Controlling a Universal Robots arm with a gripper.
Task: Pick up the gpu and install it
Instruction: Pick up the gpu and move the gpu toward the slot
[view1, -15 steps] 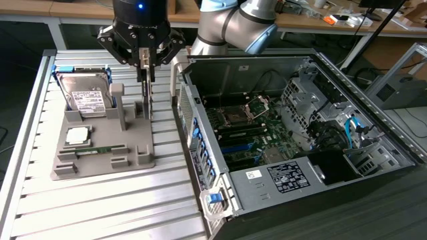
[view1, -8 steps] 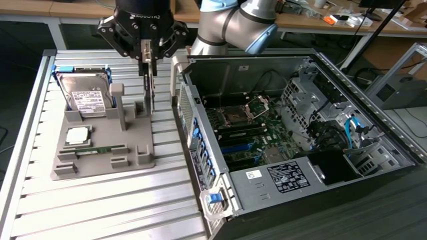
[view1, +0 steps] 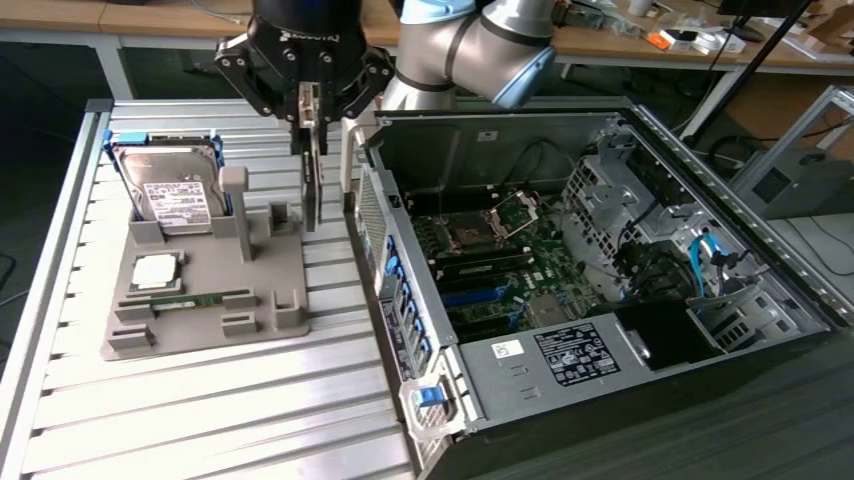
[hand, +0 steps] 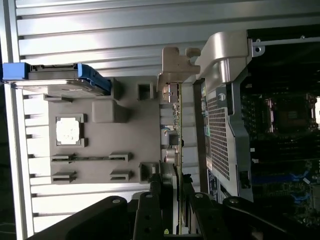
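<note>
hand (view1: 310, 120): closed on the top edge of the gpu (view1: 311, 185), one finger on each face
gpu: hangs upright and edge-on, just outside the computer case (view1: 534, 140), between the case's perforated side wall and the posts of the grey holder (view1: 200, 330); whether its lower edge is clear of the holder's slot I cannot tell
bracket (hand: 176, 65): silver end of the card, close beside the case's corner
risk, snag: if the lower edge sits in the slot, any sideways drift toward the case could jam the card or drag the holder across the worktop (view1: 200, 420)
risk, collision: the card is so near the case wall that a swing could knock the bracket or cooler against the rim
risk, slip: a narrow pinch on a flat board may let it pivot, and a tilted card would likely miss the slot on the motherboard (view1: 494, 270) inside the case
hard drive (view1: 174, 190): on the holder, farther from the case, probably safe
</note>
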